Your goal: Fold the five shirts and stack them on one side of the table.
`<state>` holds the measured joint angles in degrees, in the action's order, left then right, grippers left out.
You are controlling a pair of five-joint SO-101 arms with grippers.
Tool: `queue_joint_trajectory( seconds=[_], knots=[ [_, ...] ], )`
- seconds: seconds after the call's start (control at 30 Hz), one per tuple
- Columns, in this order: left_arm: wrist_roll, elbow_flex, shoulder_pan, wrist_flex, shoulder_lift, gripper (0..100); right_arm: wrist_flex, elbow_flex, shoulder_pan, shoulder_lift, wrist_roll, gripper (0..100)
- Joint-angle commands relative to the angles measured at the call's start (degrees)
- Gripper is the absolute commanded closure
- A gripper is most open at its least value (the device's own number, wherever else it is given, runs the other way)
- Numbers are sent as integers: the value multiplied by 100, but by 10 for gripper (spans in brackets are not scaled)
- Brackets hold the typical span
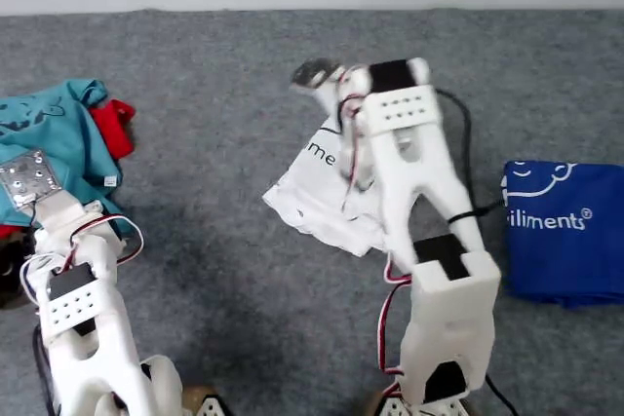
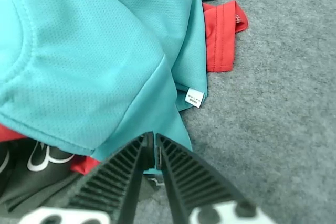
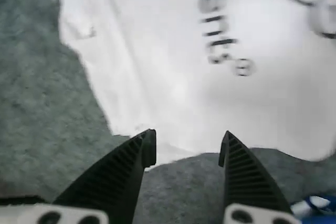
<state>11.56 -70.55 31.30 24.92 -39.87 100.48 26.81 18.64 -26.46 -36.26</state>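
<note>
My left gripper (image 2: 155,136) sits at the left edge of the high view, at the near border of a heap of shirts. Its jaws are pressed together, and the hem of the teal shirt (image 2: 94,61) shows beneath them, but they hold nothing. That shirt lies crumpled on top of the heap. A red shirt (image 2: 220,40) pokes out from under its far side, and a dark shirt (image 2: 31,177) with a white mark lies beneath its near side. A small white label hangs off the teal hem just beside my fingers (image 2: 121,174).

My right gripper (image 3: 188,135) is in the upper middle of the high view, at the end of my outstretched right arm. Its jaws are partly open and grip nothing. Between them I see the edge of the white shirt (image 3: 173,51), which has dark print across it. It lies loosely crumpled in the centre of the high view, partly under my arm. My fingertips hang above the cloth.

A blue shirt (image 1: 565,231) with white print lies folded flat at the right edge of the high view, well apart from the heap on the left. Everything rests on the grey table (image 1: 214,270), whose surface looks like felt.
</note>
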Motion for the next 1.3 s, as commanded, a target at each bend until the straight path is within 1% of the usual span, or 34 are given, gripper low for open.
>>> queue_joint_trajectory(
  seconds=[0.0, 0.13, 0.37, 0.53, 0.73, 0.8, 0.9, 0.97, 1.07, 1.2, 1.27],
  knots=[
    [-70, 31, -35, -132, -193, 984, 224, -387, 312, 523, 88, 783],
    [-70, 31, -35, -132, -193, 984, -110, -659, 514, 391, 316, 744],
    [-70, 31, -35, -132, -193, 984, -514, -642, 567, -207, 396, 745],
    [-70, 31, -35, -132, -193, 984, -505, -642, 787, -426, 404, 745],
    [-70, 31, -35, -132, -193, 984, -787, -642, 787, -637, 387, 746],
    [-70, 31, -35, -132, -193, 984, -901, -642, 752, -708, 369, 773],
    [-70, 31, -35, -132, -193, 984, -1086, -642, 699, -822, 308, 868],
    [-70, 31, -35, -132, -193, 984, -1095, -642, 690, -892, 53, 916],
    [-70, 31, -35, -132, -193, 984, -1121, -642, 655, -884, -26, 943],
    [-70, 31, -35, -132, -193, 984, -1051, -387, 514, -840, -35, 947],
    [-70, 31, -35, -132, -193, 984, -936, -158, 418, -813, -62, 974]
  ],
)
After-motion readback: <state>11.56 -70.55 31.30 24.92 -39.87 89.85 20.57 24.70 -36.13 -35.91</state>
